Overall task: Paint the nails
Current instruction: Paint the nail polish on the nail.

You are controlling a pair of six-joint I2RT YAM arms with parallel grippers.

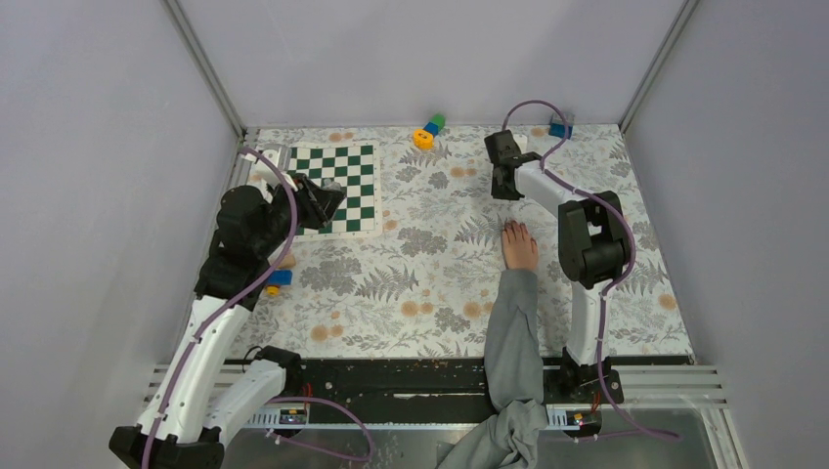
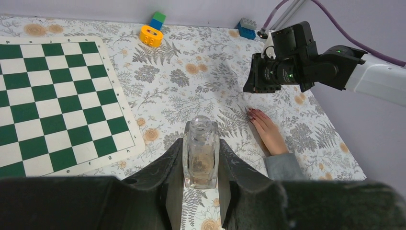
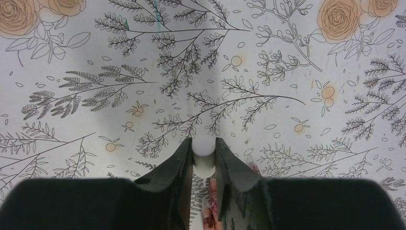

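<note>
1. The left gripper is clamped on a clear glass bottle, which stands upright with its neck uncapped. It is by the chessboard on the left of the table, well apart from the hand. Keep the bottle level and steady, since a tilt could spill it.
2. The right gripper is pinched tight on a small white cap, which I take to be the brush's handle. The bristles are hidden below the fingers, so I cannot tell how loaded they are.
3. The nails are dark red and sit on a bare hand lying palm down on the floral cloth, right of centre. Its grey sleeve runs back to the near edge. The right gripper hangs just past the fingertips, on their far side.
4. Reddish patches show at the bottom of the right wrist view, between the fingers. I cannot tell whether they are brush or nail.
5. The step in hand looks like bringing the brush onto 1 nail. It would go best by drawing the tool nearward over a single fingertip and descending slowly. Only the bristle tip should touch, and the stroke should run along the nail.
6. The nails are far smaller than the gripper, so a heavy descent would press on skin or smear the finger. A light touch on 1 nail at a time is safest.
</note>
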